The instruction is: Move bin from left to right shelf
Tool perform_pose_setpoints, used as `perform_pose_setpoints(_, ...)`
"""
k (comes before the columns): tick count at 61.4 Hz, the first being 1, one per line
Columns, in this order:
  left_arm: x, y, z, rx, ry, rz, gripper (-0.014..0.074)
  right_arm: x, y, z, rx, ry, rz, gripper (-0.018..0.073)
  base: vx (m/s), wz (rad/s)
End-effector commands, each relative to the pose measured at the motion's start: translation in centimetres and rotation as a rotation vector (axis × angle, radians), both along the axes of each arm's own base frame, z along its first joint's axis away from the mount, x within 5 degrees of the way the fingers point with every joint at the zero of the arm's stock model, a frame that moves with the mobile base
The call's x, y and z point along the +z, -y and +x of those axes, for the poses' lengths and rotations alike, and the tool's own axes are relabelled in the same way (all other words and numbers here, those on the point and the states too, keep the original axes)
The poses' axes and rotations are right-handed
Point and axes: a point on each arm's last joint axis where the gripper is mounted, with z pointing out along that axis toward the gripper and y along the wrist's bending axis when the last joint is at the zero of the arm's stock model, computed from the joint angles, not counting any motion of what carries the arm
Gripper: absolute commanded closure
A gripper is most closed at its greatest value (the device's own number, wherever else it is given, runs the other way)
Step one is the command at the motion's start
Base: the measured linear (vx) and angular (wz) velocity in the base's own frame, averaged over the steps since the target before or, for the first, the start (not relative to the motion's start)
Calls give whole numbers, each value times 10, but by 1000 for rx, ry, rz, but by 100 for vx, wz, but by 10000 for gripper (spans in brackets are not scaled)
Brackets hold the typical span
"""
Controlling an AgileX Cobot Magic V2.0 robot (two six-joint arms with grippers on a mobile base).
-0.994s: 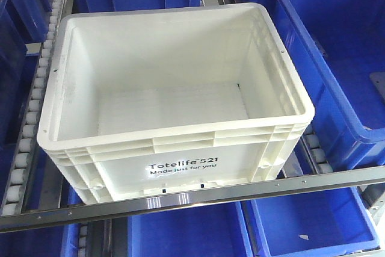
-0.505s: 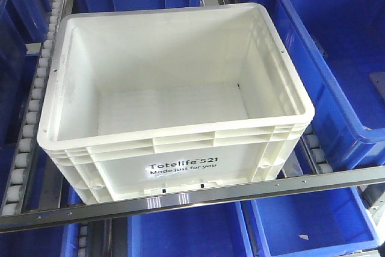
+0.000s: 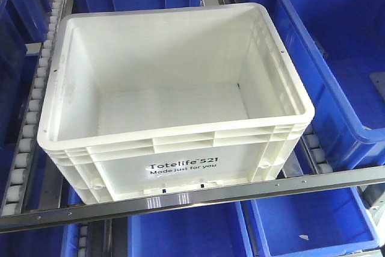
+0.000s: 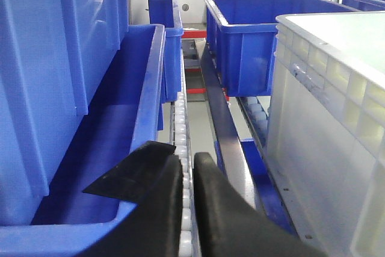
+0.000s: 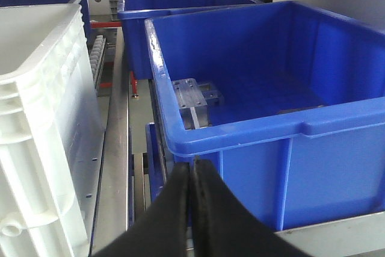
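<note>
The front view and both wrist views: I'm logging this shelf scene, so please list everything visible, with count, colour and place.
Totelife 521 tote: one, white, empty, centre of the roller lane, behind the front rail.
Plastic bins: several, blue, around the tote on both sides, behind and on the level below.
Conveyor rollers: two rows, white, along the tote's sides.
Shelf rail: one, silver metal, across the front.
Metal bracket: one, silver, inside the blue bin in the right wrist view.
Left gripper: black, jaws nearly together, left of the tote.
Right gripper: black, jaws together, right of the tote.
</note>
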Motion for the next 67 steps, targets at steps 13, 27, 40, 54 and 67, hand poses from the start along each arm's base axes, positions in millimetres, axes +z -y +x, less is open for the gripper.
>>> perform_pose_setpoints(13,15,0,-3,1,109,5,558,6,-6,-1,95,106,-78,568,0,0)
perform_pose_setpoints(27,15,0,-3,1,109,5,558,8,-6,-1,98,125,-61,568,0,0)
perform_pose_setpoints(40,15,0,-3,1,109,5,558,8,-8,-1,129,126,-90,568,0,0)
perform_pose_setpoints(54,15,0,-3,1,109,5,558,8,-10,-1,170,133,-110,568,0,0)
perform_pose_setpoints(67,15,0,-3,1,109,5,558,8,-10,-1,175,128,-41,568,0,0)
